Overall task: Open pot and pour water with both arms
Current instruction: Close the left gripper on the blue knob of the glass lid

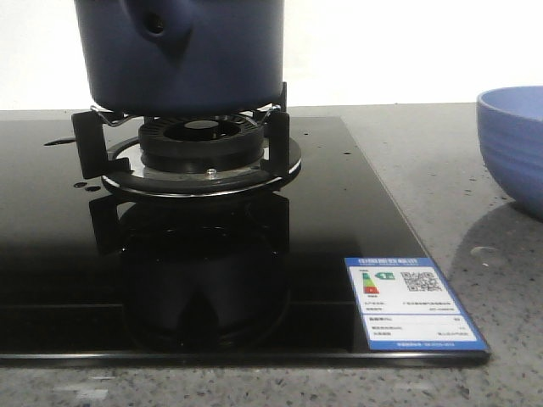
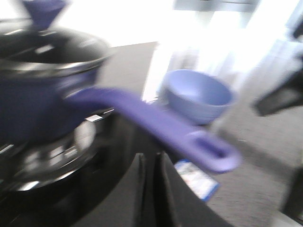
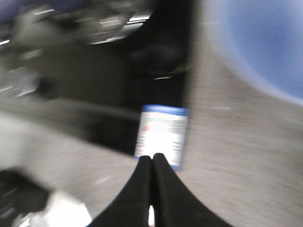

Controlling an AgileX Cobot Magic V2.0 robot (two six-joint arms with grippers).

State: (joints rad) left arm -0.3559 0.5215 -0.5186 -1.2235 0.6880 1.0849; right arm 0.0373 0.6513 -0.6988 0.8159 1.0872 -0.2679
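The dark navy pot (image 1: 182, 51) stands on the burner (image 1: 202, 144) of the black glass stove. In the blurred left wrist view the pot (image 2: 33, 94) shows a shiny rim and a dark top, and whether a lid is on it I cannot tell. Its long purple-blue handle (image 2: 161, 127) juts out toward the bowl. My left gripper (image 2: 150, 158) is shut and empty, just short of the handle and not touching it. The right gripper (image 3: 152, 157) is shut and empty, hovering over the grey counter by the stove's label (image 3: 161, 135). Neither gripper appears in the front view.
A lighter blue ribbed bowl (image 1: 513, 144) sits on the grey counter to the right of the stove; it also shows as the bowl (image 2: 199, 94) beyond the handle and as a blur (image 3: 270, 42). The stove's white-and-blue label (image 1: 411, 301) marks its front right corner.
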